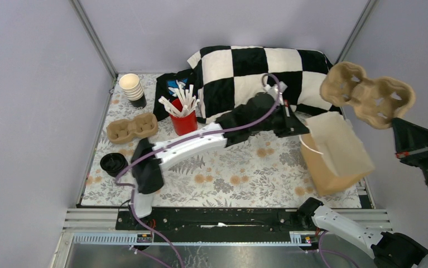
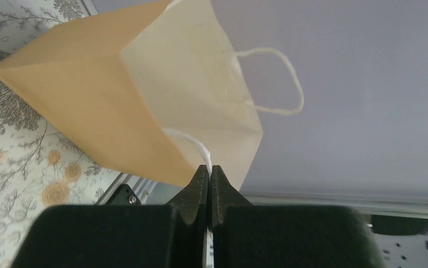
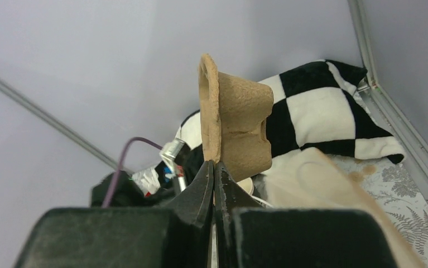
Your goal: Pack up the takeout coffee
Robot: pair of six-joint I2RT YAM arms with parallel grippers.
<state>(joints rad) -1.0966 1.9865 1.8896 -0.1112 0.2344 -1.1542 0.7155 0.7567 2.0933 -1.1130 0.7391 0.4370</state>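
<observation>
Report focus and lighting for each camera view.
Top external: even, soft light, faint shadows, scene sharp. Left wrist: the near fingers are dark and blurred; the paper bag is sharp. Right wrist: fingers blurred too, the cardboard cup carrier crisp, no glare.

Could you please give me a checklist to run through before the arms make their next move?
1. Left fingers shut on the white cord handle of the brown paper bag: ok.
2. Right fingers shut on the edge of the brown pulp two-cup carrier: ok.
3. Carrier pockets empty: ok.
4. Bag mouth open wide enough for the carrier: cannot tell.
5. Carrier lined up over the bag mouth: cannot tell.
6. Dark paper cup with black round lid loaded: not ok; it sits at the far left of the floral table.
</observation>
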